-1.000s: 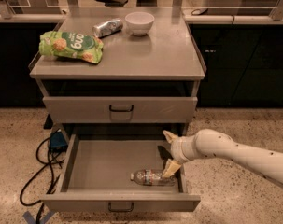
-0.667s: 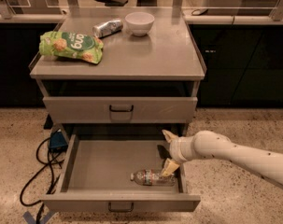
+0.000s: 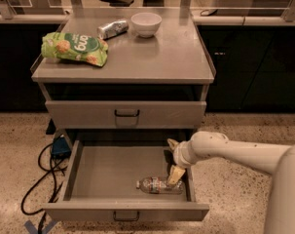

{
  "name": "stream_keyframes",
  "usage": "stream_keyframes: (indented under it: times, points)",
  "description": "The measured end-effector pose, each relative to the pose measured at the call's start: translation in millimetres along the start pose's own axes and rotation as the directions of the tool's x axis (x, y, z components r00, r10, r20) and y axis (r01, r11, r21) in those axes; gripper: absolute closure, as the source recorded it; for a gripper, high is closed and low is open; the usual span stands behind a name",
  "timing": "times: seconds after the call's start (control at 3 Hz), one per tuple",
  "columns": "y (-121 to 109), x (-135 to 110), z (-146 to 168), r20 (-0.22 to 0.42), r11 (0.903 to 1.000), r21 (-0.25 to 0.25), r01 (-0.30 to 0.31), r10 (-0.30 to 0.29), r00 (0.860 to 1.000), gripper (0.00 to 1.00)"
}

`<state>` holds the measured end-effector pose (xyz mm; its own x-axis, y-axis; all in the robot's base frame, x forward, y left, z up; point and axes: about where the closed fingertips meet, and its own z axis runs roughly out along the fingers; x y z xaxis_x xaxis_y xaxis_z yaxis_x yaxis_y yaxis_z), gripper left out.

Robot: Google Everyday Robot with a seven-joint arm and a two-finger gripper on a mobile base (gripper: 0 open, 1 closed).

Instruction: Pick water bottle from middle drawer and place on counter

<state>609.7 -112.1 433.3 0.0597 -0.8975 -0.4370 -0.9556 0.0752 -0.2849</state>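
The gripper [image 3: 173, 160] hangs in the drawer [image 3: 108, 172], jaws spread wide and holding nothing. The bottle [image 3: 156, 185] lies on its side just below and slightly left of it, near the lower fingertip [image 3: 175, 175]. It is probably light, thin-walled and slick, apt to roll or crumple, so a gentle grip across the ribbed middle looks best.

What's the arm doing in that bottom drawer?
The robot's gripper is down in the open wide grey metal middle drawer, fingers apart, right by the small clear plastic water bottle. The bottle lies on its side near the drawer's front, not yet lifted. The flat grey metal counter above is its destination.
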Motion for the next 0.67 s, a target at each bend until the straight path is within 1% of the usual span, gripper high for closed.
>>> stream_keyframes:
  times: [0.33,0.67]
  points:
    - [13.7,50.3,59.0,-0.013,0.9981,-0.037,-0.049,0.048,0.999,0.00]
    - [13.7,50.2,59.1,-0.013,0.9981,-0.037,-0.049,0.048,0.999,0.00]
